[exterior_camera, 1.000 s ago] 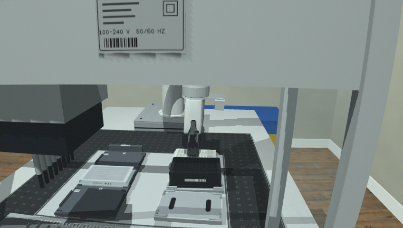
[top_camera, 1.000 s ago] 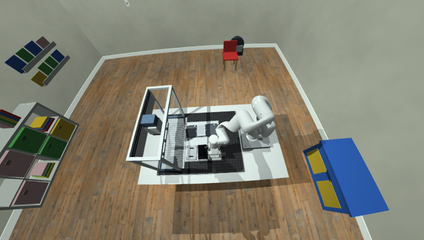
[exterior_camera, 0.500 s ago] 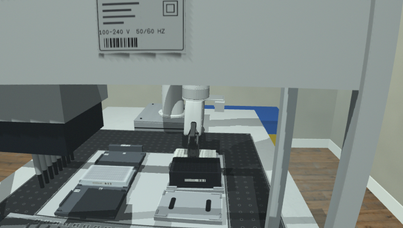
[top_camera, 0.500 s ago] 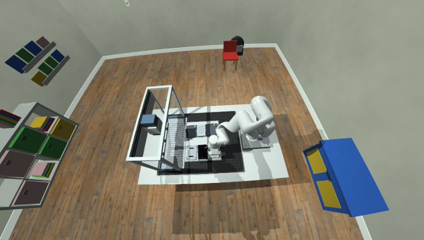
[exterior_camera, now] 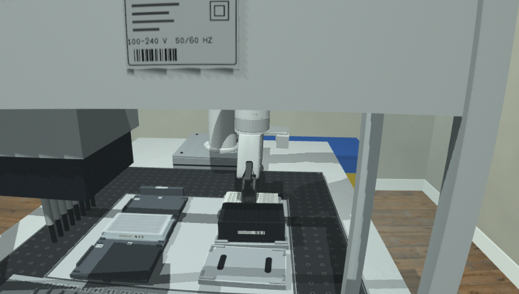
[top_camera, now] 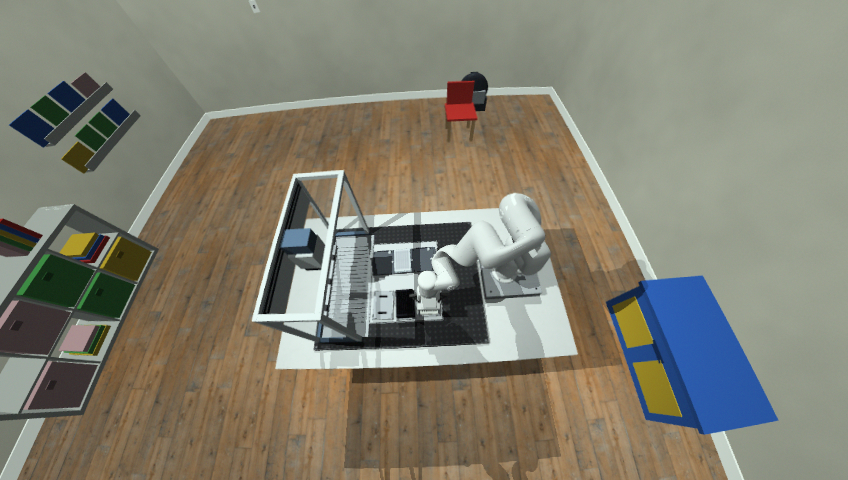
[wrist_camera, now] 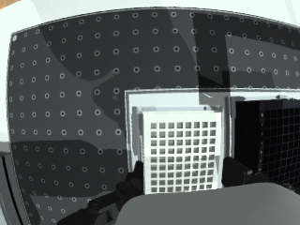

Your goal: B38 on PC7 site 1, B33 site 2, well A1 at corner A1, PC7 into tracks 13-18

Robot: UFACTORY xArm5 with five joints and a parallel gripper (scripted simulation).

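Our gripper [top_camera: 428, 309] [exterior_camera: 249, 196] [wrist_camera: 184, 172] is wide open and holds nothing. It points down over B38 [top_camera: 429, 315] [exterior_camera: 269, 197] [wrist_camera: 180, 141], with the fingers toward the plate's two long sides. We cannot tell whether either finger touches it.

B38 lies on S1. Just beside it is B83 [top_camera: 405, 303] [exterior_camera: 251, 222] [wrist_camera: 283, 141], the tall black block, in its nest on S2; one finger is on that side. S3 [top_camera: 386, 304] [exterior_camera: 243, 264] bears no plate.

Across the apron, PC7 [top_camera: 383, 261] [exterior_camera: 127, 260] is outside the rails [top_camera: 351, 279] [exterior_camera: 36, 283], handle [exterior_camera: 161, 191] toward the arm's base. B33 [top_camera: 402, 260] [exterior_camera: 138, 223] is on its middle site, site 2, and looks flat. Sites 1 and 3 bear no plate.

Step in hand, our judgement: pick-up of B38, the second plate to load. Next we should check finger depth, close squarely on the long sides and lift straight up, without nudging B83. We then carry it to site 1, match A1 to the marked corner and lower it inside the locators. We cannot read B38's A1 corner here.

Outstanding after that: straighten PC7 to tracks 13-18, push until the lamp lights, confirm it sits down in the tracks, let go and move clear.

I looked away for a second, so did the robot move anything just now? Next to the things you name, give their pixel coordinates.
No, nothing visibly moved, and nothing was grabbed or let go. The open gripper [exterior_camera: 249, 199] is still at the white 96-well plate, B38 [exterior_camera: 269, 197] [wrist_camera: 180, 150]. The black deep-well block B83 [exterior_camera: 251, 223] [wrist_camera: 281, 141] and the plate B33 [exterior_camera: 138, 223] on the carrier [exterior_camera: 125, 260] stayed put too.
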